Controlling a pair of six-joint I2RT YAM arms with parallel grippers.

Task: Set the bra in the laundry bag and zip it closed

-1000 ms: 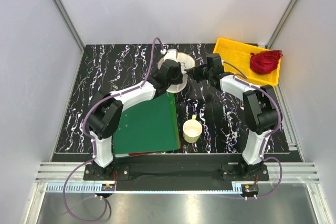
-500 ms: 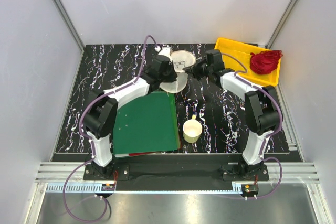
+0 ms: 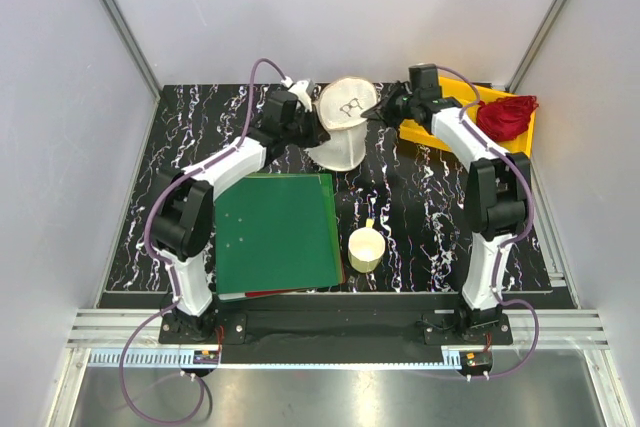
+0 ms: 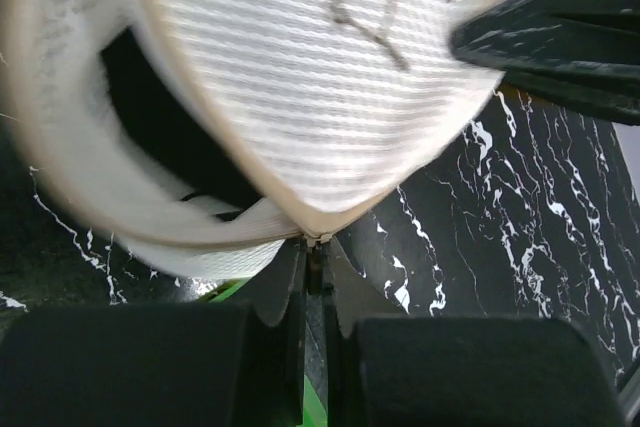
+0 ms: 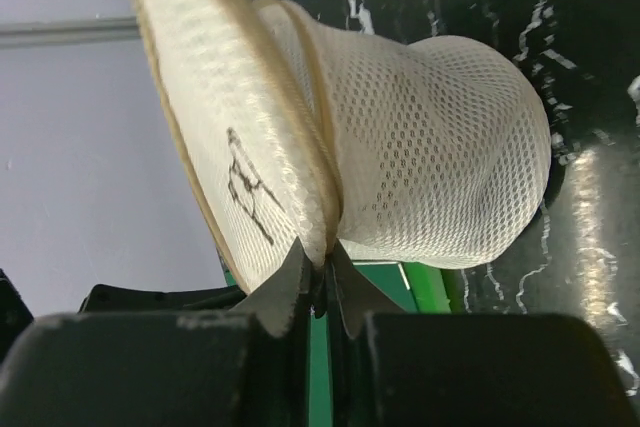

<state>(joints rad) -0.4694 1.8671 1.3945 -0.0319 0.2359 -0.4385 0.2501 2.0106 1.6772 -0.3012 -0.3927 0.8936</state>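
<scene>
Both my pairs of jaws are pinched tight on the rim of the round cream-white mesh laundry bag [image 3: 343,127], which hangs lifted at twelve o'clock of the black marbled table [image 3: 220,117]. My left gripper [image 3: 316,130] grips at the bag's nine o'clock and my right gripper [image 3: 380,113] at its two. I judge that zipping is the step in hand. Next, one grip must anchor the rim while the other finds the puller, which I cannot make out. Only the left wrist view shows the gaping mouth, with the soft black fabric bra [image 4: 165,142] apparently inside. The right wrist view shows just the two rim edges meeting at my fingertips.
</scene>
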